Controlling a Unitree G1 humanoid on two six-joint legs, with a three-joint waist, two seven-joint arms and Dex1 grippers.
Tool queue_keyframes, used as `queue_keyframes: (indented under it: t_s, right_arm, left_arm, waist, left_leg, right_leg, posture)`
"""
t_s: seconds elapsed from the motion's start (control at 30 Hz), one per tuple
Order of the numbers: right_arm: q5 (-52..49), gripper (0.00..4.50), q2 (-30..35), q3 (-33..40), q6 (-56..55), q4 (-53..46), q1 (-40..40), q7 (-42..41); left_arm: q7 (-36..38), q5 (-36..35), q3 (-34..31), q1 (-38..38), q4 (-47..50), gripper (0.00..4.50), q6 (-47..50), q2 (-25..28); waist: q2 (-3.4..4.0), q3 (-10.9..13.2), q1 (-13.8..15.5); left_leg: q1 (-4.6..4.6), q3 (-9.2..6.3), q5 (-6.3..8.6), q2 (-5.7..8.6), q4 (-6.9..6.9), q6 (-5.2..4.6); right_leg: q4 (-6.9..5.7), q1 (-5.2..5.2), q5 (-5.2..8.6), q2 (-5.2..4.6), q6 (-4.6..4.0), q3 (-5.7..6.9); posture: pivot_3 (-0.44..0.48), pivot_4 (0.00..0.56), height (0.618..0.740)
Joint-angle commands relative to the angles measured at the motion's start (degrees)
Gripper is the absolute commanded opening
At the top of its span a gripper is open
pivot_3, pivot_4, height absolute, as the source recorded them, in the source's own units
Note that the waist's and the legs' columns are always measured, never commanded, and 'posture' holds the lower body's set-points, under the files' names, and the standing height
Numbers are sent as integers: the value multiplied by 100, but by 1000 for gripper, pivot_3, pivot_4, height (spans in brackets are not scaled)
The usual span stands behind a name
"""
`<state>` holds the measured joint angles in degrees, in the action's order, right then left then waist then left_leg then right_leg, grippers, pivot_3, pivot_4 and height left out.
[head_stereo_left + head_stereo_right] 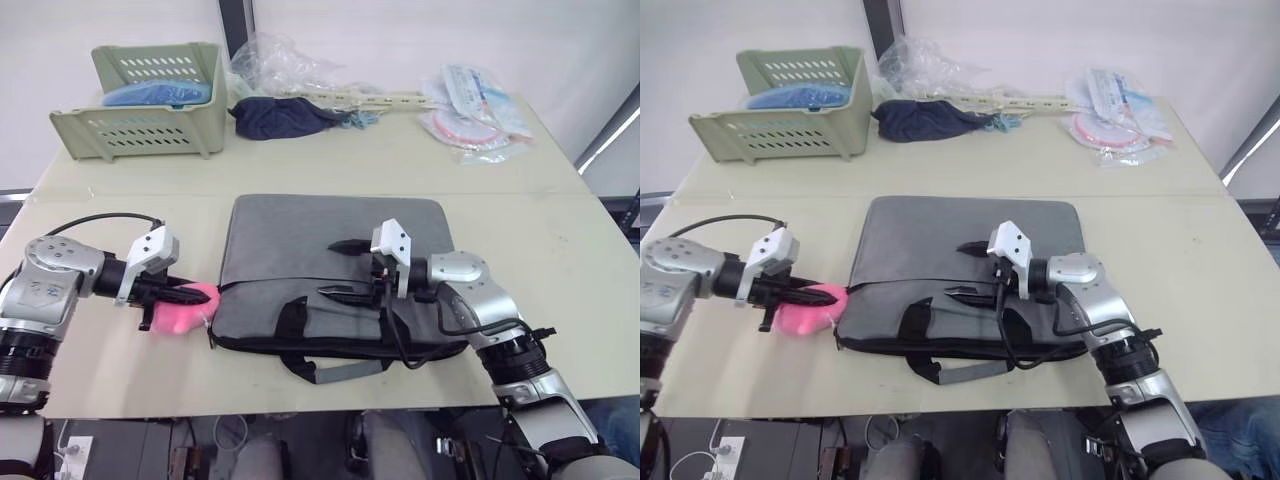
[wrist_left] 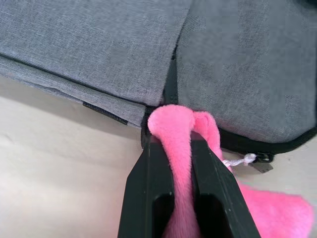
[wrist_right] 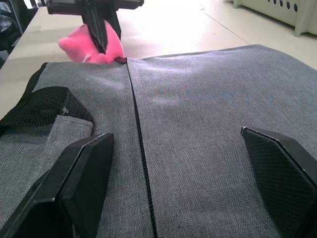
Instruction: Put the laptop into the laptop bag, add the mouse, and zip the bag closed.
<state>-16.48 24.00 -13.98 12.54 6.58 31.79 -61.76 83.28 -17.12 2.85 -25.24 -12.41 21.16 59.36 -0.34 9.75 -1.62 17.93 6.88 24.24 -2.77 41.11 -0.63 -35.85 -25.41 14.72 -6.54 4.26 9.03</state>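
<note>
Zipping step | left gripper [image 1: 178, 292] fingers clenched on pink plush charm [image 1: 182, 308], likely as zip pull | right gripper [image 1: 342, 268] fingers released over laptop bag [image 1: 330, 240], probably to steady it

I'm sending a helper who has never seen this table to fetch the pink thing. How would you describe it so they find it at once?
Start at the grey laptop bag lying flat on the middle of the table. Go to the bag's corner on the robot's left, where the left gripper is shut on a fluffy pink plush charm, tied to the zipper. It is the one bright pink, furry thing there.
</note>
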Motion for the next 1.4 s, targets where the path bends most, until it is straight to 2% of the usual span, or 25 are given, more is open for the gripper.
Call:
queue_keyframes:
  t_s: [0.03, 0.17, 0.33, 0.43, 0.57, 0.7, 0.9, 1.03, 1.13, 1.3, 1.4]
  right_arm:
    - [450, 4500, 85, -426, 199, 450, -441, -11]
    - [455, 4500, 25, -438, 191, 473, -425, 25]
    - [464, 4500, 10, -430, 174, 487, -420, 38]
    - [472, 4500, 16, -417, 156, 513, -412, 30]
    - [489, 4500, 14, -405, 118, 616, -341, 13]
    - [500, 4500, 4, -392, 48, 741, -263, 3]
    - [505, 4500, -26, -398, -122, 968, -134, -38]
    - [522, 4500, -84, -378, -251, 1179, -34, -25]
    - [521, 4500, -111, -364, -315, 1270, 15, -21]
    - [526, 4500, -98, -367, -367, 1351, 52, -49]
    - [540, 4500, -60, -390, -389, 1359, 50, -85]
  left_arm:
    - [289, -298, -285, 343, 514, 46, 352, 357]
    - [171, -457, -435, 726, 906, 46, 779, 464]
    - [-115, -983, -803, 1447, 1803, 46, 1779, 499]
    - [-247, -987, -950, 1851, 2038, 46, 1785, 514]
    - [-520, -916, -1099, 2025, 1960, 46, 1692, 440]
    - [-208, -1215, -1330, 2120, 1803, 1573, 1993, 728]
    - [682, -1519, -1671, 2430, 1571, 4479, 2289, 1646]
    - [922, -2405, -1966, 3234, 1876, 4479, 2462, 2522]
    - [922, -2694, -2148, 3754, 2005, 4479, 1948, 2929]
    - [784, -1446, -856, 1314, 850, 4479, 145, 2004]
    - [914, -1220, -170, 377, 531, 4479, -121, 1726]
  waist:
    - [-2, -3, 0]
    - [-11, -10, 0]
    - [-15, -13, -10]
    - [-11, -12, -11]
    - [-5, -12, -3]
    - [-4, -12, -14]
    - [-5, -12, -14]
    - [-7, -13, -21]
    - [-6, -13, -17]
    - [-3, -18, 9]
    - [-2, -21, 6]
  left_leg:
    - [-4, 0, 1, 1, -6, 1]
    - [-2, -1, 1, -1, -6, 0]
    - [-6, -4, 4, -5, -12, 4]
    - [-8, -4, 6, -8, -15, 7]
    - [-10, -5, 7, -12, -15, 8]
    - [-11, -3, 7, -18, -15, 9]
    - [-23, 5, 11, -24, -15, 16]
    - [-36, 12, 15, -47, -16, 23]
    - [-49, 17, 18, -54, -16, 28]
    - [-64, 32, 12, -45, -18, 49]
    - [-71, 42, 9, -42, -21, 54]
  right_leg:
    - [0, 0, 0, -1, 0, 0]
    - [7, 0, 3, 0, -6, -1]
    - [7, 0, 8, -2, -14, -2]
    - [7, 0, 11, -1, -20, -2]
    - [7, 0, 13, -2, -23, -4]
    - [7, 0, 14, -3, -24, -5]
    - [1, -2, 21, 0, -37, 1]
    - [2, 2, 24, -2, -43, -12]
    - [6, 2, 31, -3, -55, -33]
    - [-4, 7, 33, 30, -69, -42]
    - [-14, 7, 32, 33, -70, -27]
  posture:
    - [0, 150, 740]
    - [0, 150, 740]
    - [0, 150, 740]
    - [0, 150, 740]
    - [0, 150, 740]
    - [0, 150, 740]
    - [0, 150, 740]
    - [0, 150, 740]
    - [0, 150, 740]
    - [0, 150, 740]
    - [0, 150, 740]
